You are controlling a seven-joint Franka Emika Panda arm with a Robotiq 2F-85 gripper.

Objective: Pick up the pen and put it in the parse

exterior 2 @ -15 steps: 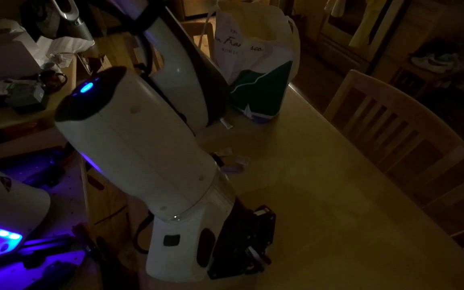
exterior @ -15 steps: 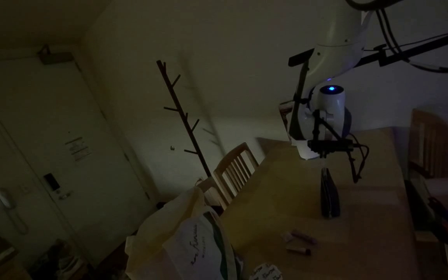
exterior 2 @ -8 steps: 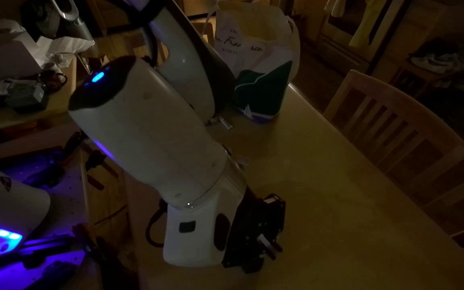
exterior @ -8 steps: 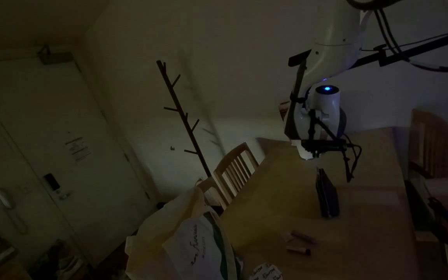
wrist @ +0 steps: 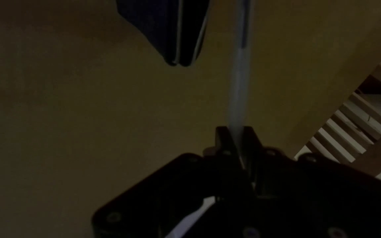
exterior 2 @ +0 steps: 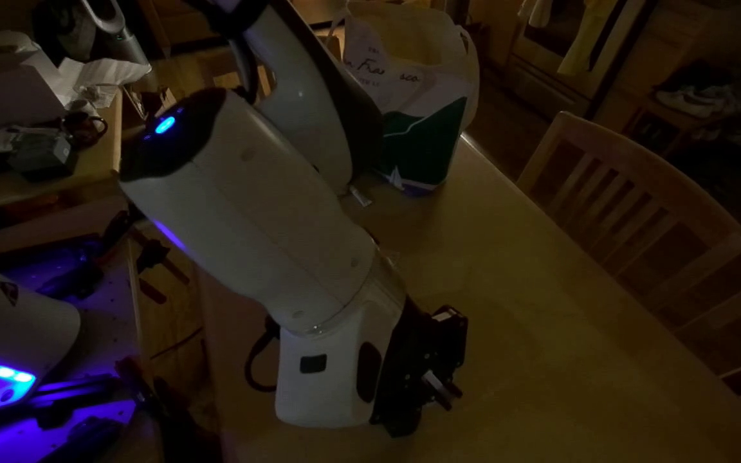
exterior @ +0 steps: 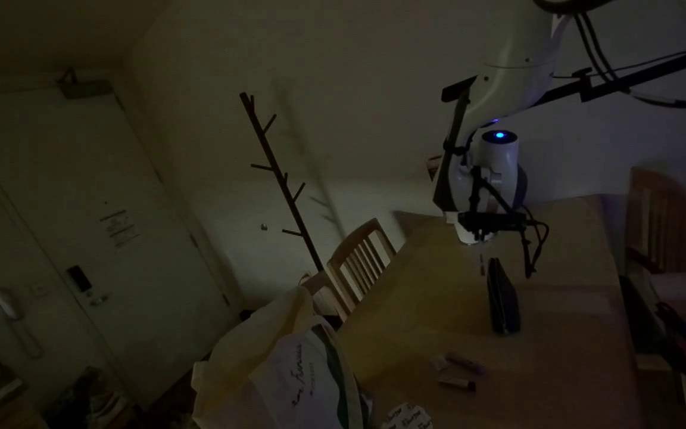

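- Presently, the claw (wrist: pixel 236 134) is narrow, pinched on the pen (wrist: pixel 239 86).
- In the wrist view the pen is pale and blurred; it runs from the claw toward twelve o'clock, with a dark strip near the top edge, which cuts it off.
- The pouch (wrist: pixel 157 26), dark with pale seams, sits at eleven o'clock from the claw in that view, a gap showing between it and the pen.
- In an exterior view the pouch is on the tabletop (exterior: pixel 575 339); the pen shows at eleven o'clock from it. Whether the pen touches the tabletop, I cannot tell.
- Two small sticks (exterior: pixel 455 384) lie close together at seven o'clock from the pouch.
- A bag (exterior: pixel 301 375) stands at eight o'clock from the pouch, a coat stand (exterior: pixel 277 173) at ten, a door (exterior: pixel 75 220) at nine.
- In an exterior view the arm (exterior 2: pixel 261 218) slants toward five o'clock, a blue light (exterior 2: pixel 164 125) at its upper end; a chair (exterior 2: pixel 653 181) is between one and two o'clock from the claw.
- In the wrist view a chair back (wrist: pixel 374 153) shows at three o'clock from the claw.
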